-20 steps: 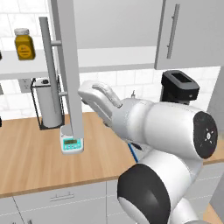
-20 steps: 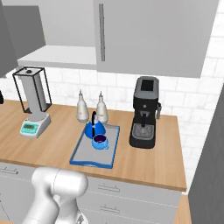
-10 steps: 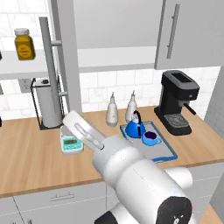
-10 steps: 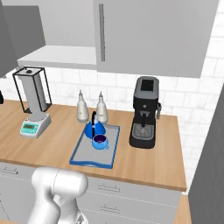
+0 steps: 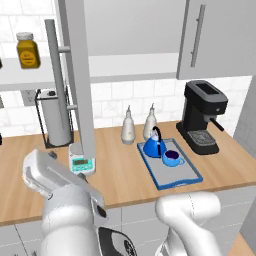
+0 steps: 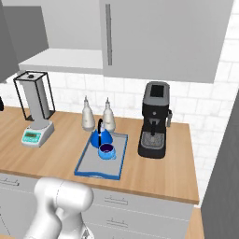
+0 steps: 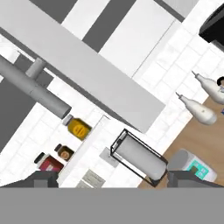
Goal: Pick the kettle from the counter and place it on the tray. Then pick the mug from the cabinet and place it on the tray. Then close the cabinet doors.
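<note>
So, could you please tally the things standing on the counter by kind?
Kettle: 1
Mug: 1
Tray: 1
White bottles: 2
Coffee machine: 1
Scale: 1
Paper towel holder: 1
Total: 8

No readable text; yellow jar (image 5: 28, 51) label and scale (image 5: 81, 163) display illegible.
</note>
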Controlling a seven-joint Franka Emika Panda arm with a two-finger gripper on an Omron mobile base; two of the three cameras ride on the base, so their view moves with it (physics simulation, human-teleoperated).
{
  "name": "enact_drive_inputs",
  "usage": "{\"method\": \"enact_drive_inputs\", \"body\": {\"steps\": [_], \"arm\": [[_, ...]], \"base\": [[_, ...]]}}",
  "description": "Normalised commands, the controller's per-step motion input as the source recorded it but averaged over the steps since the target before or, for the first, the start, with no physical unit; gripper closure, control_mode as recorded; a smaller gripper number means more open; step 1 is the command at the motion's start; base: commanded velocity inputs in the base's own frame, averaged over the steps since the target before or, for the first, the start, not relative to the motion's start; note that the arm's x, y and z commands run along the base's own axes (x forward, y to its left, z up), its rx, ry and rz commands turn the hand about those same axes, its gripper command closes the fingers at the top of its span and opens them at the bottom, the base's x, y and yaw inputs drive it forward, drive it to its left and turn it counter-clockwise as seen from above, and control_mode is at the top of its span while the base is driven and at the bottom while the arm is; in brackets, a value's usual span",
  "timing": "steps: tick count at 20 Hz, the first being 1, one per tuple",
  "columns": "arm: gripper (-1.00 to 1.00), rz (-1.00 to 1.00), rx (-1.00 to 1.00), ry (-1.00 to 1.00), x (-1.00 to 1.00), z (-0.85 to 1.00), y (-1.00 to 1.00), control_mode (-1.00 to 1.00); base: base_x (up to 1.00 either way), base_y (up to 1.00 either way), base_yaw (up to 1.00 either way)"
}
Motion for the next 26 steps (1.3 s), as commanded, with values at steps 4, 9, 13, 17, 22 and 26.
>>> {"method": "enact_drive_inputs", "body": {"steps": [4, 9, 13, 17, 22, 26], "arm": [[-1.0, -0.32, 0.04, -0.04, 0.77, -0.21, 0.63, -1.0], [-1.0, -0.27, 0.09, -0.1, 0.88, -0.01, 0.5, -1.0], [-1.0, -0.17, 0.1, -0.13, 0.76, 0.0, 0.3, -1.0], [-1.0, -0.11, 0.08, -0.17, 0.62, 0.02, 0.02, -1.0], [-1.0, -0.11, 0.02, -0.17, 0.53, 0.18, -0.1, -1.0], [-1.0, -0.12, 0.0, 0.0, 0.4, 0.31, -0.81, -1.0]], "base": [[0.0, 0.0, 0.0], [0.0, 0.0, 0.0], [0.0, 0.0, 0.0], [0.0, 0.0, 0.0], [0.0, 0.0, 0.0], [0.0, 0.0, 0.0]]}}
